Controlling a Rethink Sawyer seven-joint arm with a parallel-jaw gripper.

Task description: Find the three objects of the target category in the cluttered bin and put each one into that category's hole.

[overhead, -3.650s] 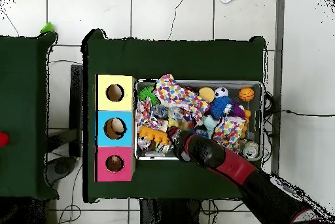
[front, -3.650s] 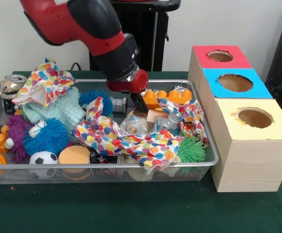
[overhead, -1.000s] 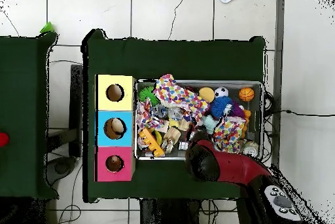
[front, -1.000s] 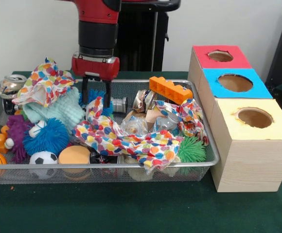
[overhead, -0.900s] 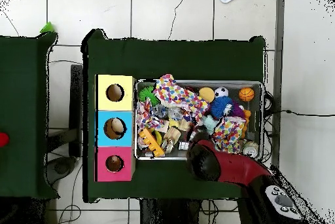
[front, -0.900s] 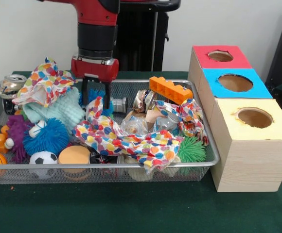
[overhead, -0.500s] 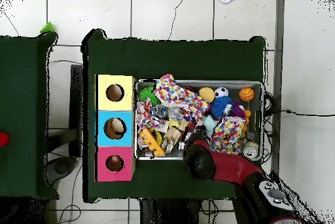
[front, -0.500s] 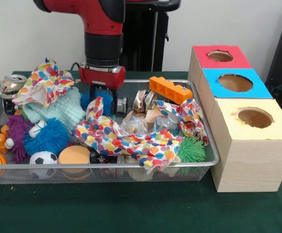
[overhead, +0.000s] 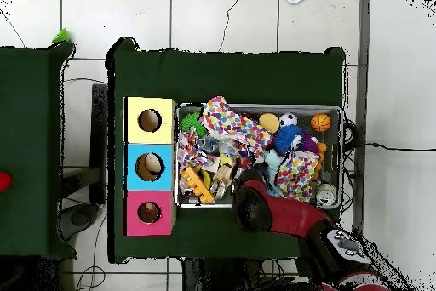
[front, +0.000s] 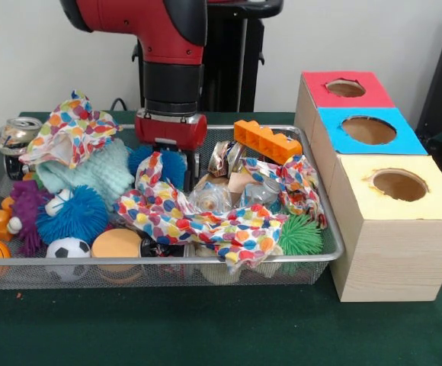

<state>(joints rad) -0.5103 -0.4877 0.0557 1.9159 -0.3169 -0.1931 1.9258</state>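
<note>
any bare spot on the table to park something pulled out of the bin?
Bare green table runs along the camera-side rim of the bin and in front of the yellow-topped box. The bin itself is packed edge to edge, with only small patches of mesh floor free.

Cluttered mesh bin (front: 335,245); red-surround hole (front: 346,88)

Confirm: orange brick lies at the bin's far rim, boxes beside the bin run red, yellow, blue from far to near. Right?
Not quite. In the front view the boxes run red, blue, yellow from far to near. The orange brick does lie at the bin's far rim.
</note>
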